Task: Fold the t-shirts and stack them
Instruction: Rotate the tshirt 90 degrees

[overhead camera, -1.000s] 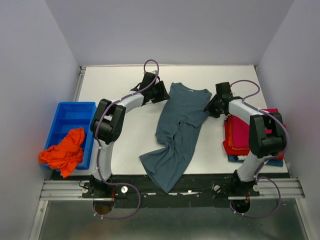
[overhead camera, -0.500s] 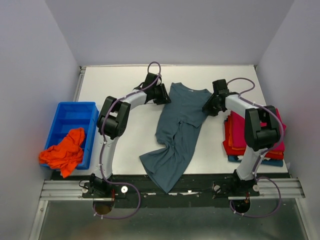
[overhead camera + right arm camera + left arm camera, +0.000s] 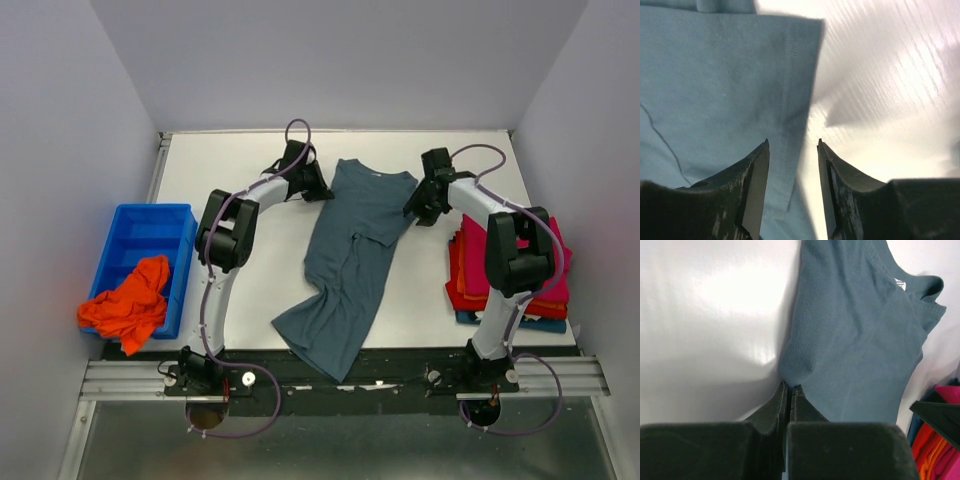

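A slate grey-blue t-shirt lies crumpled lengthwise on the white table, collar at the far end. My left gripper sits at its left shoulder edge. In the left wrist view the gripper is shut on a pinch of the shirt's edge. My right gripper is at the shirt's right sleeve. In the right wrist view it is open and straddles the hemmed sleeve edge without closing on it. Folded red and magenta t-shirts are stacked at the right. An orange t-shirt hangs over the bin's edge.
A blue plastic bin stands on the table at its left edge. Grey walls enclose the table on three sides. The shirt's bottom hem hangs over the table's near edge between the arm bases. The folded stack shows at the lower right of the left wrist view.
The left gripper has gone from open to shut on the shirt's left shoulder edge. Both grippers have shifted slightly toward the far end, and the shirt has moved a little left.
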Motion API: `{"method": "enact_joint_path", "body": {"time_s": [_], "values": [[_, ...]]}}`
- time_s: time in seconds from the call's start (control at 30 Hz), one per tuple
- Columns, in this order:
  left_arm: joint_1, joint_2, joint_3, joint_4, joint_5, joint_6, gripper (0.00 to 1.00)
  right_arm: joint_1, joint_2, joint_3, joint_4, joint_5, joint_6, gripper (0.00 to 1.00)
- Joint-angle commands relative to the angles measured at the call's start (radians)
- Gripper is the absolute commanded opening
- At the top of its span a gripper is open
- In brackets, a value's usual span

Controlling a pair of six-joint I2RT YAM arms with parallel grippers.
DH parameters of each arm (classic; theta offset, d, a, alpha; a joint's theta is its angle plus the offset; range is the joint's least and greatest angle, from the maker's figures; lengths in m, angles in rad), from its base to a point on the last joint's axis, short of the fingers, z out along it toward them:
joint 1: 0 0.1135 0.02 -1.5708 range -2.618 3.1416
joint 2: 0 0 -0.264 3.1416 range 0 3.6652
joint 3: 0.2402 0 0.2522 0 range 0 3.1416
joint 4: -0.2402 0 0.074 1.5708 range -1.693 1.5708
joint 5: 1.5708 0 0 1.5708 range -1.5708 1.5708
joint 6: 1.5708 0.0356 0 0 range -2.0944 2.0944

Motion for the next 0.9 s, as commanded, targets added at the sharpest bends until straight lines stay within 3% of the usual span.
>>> {"method": "enact_joint_path", "body": {"time_s": [0.0,0.1,0.2,0.57,0.87], "values": [[0.080,0.044,0.018,0.021,-0.055,-0.072,0.00,0.004,-0.005,0.101,-0.018,-0.001,-0.040,0.54],[0.117,0.050,0.015,0.048,-0.084,-0.110,0.00,0.004,-0.013,0.093,0.052,-0.117,-0.052,0.61],[0.151,0.056,0.009,0.080,-0.113,-0.154,0.00,0.013,-0.025,0.055,0.141,-0.229,-0.066,0.62],[0.193,0.083,0.049,0.100,-0.163,-0.207,0.00,0.090,0.172,0.259,0.141,-0.294,-0.015,0.59],[0.209,0.097,0.050,0.090,-0.144,-0.201,0.00,0.094,0.344,0.440,0.061,-0.240,0.057,0.55]]}}
